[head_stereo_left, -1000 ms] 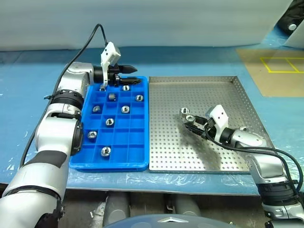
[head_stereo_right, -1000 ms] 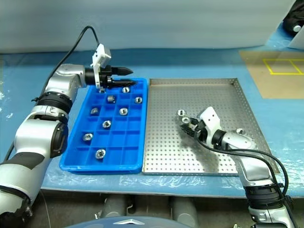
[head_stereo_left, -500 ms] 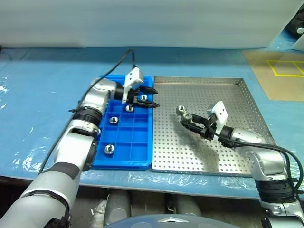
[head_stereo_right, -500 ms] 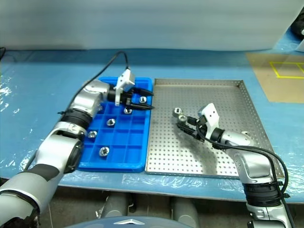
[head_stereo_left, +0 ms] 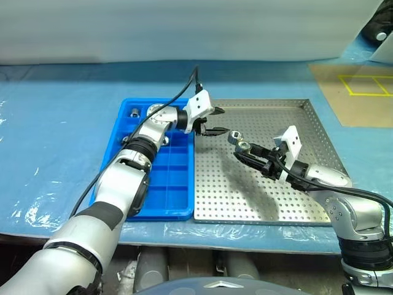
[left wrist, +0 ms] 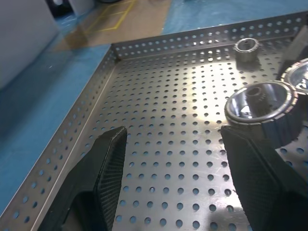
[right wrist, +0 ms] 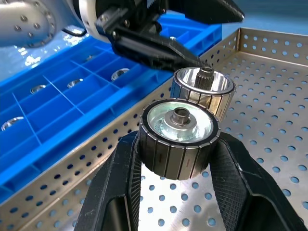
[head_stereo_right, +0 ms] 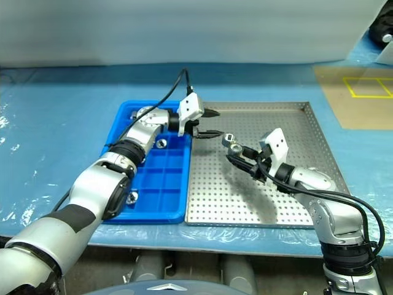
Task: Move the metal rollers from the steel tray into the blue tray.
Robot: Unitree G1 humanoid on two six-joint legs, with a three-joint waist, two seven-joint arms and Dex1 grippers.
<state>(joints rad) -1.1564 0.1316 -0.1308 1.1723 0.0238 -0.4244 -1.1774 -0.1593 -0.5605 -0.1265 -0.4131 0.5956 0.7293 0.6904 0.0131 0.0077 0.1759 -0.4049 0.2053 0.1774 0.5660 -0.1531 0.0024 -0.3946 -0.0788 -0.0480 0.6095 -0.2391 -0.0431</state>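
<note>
A: Checked the right gripper (right wrist: 175, 159)? Looked clamped on a roller (right wrist: 179, 137), ribbed side squeezed between both black pads, shiny face with the center pin turned toward the wrist camera. Held up off the steel tray (head_stereo_left: 288, 190), around the middle of it.

B: Yep, same read. Spotted a second roller (right wrist: 204, 91) right behind the held one, just past it at about 1 o'clock, apparently touching. Couldn't tell if that one was resting on the perforated floor or not.

A: And the left gripper (head_stereo_left: 212, 121)? Spread apart, gripping nothing, fingers reaching across from the blue tray (head_stereo_left: 161, 184) onto the steel tray's edge, tips almost at those two rollers.

B: Agreed, fingers (left wrist: 98, 180) wide with bare perforated floor between. Also caught one more roller (left wrist: 246, 46) alone near the steel tray's rim.

A: Blue tray sat at 9 o'clock of the steel one, edges touching. Several rollers already in compartments, e.g. (head_stereo_left: 134, 112) at the far corner.
</note>
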